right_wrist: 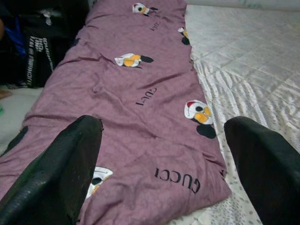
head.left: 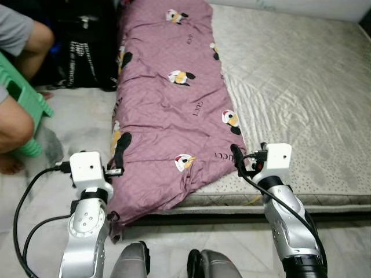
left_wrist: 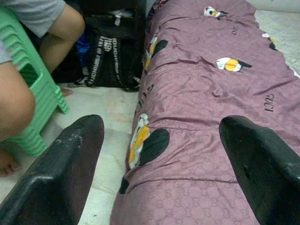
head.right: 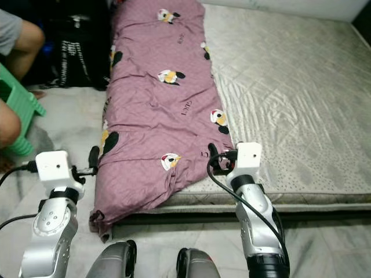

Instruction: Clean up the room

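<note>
A mauve blanket [head.left: 168, 98] printed with cartoon ducks lies folded in a long strip along the left side of a beige quilted mattress [head.left: 301, 87]. Its near end droops over the mattress's front edge toward the floor. My left gripper [head.left: 116, 171] is open at the blanket's near left edge, and in the left wrist view its fingers [left_wrist: 70, 159] straddle that edge. My right gripper [head.left: 239, 160] is open just above the blanket's near right corner. In the right wrist view the fingers [right_wrist: 70, 159] stand wide apart with the blanket [right_wrist: 145, 93] between and beyond them.
A person [head.left: 14, 124] sits on a green plastic stool [head.left: 29, 98] at the left. A black bag [head.left: 87, 52] stands on the floor beside the mattress's far left. Pale marble floor [head.left: 75, 121] lies between the stool and the blanket. My own legs [head.left: 133, 263] are at the bottom.
</note>
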Controlling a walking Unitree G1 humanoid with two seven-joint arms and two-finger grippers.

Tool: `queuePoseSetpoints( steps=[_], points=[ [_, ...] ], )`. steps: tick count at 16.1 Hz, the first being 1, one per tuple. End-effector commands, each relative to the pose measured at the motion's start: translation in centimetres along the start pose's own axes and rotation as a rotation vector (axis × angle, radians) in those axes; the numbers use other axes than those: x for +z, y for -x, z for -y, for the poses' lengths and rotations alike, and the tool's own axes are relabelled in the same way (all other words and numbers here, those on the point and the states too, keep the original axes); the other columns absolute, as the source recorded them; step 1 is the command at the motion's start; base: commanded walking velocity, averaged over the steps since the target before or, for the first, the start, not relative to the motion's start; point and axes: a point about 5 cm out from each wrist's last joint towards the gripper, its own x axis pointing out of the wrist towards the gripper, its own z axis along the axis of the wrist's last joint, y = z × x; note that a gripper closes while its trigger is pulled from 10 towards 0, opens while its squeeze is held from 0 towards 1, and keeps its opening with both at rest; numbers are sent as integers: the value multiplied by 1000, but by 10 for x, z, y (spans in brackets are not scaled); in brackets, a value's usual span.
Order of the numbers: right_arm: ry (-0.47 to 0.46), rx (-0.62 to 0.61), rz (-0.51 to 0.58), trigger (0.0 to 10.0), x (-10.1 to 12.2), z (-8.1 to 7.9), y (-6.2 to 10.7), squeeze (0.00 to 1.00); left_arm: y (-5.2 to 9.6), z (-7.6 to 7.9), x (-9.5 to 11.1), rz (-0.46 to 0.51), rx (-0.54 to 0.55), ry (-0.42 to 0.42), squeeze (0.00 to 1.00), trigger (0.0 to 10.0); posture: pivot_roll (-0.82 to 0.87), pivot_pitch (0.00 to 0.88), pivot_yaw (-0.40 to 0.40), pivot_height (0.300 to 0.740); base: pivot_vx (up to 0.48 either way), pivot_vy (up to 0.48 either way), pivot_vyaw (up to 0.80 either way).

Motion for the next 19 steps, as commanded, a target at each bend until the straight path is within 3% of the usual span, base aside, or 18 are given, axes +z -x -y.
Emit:
queuePoseSetpoints(
  steps=[1, 14, 19],
  points=[
    [-8, -32, -8, 10000, -1, 8, 4, 0, 2, 2, 2, -3, -9, -2, 0, 10000, 18, 184, -113, 740, 0, 0, 0],
    [-17, -16, 1, 10000, 1, 6, 5, 0, 1, 7, 1, -7, -47, 5, 0, 10000, 17, 178, -116, 740, 0, 0, 0],
    [-19, -16, 4, 10000, 3, 5, 3, 0, -1, 6, 6, 15, -29, 5, 0, 10000, 16, 188, -118, 681, 0, 0, 0]
  ],
)
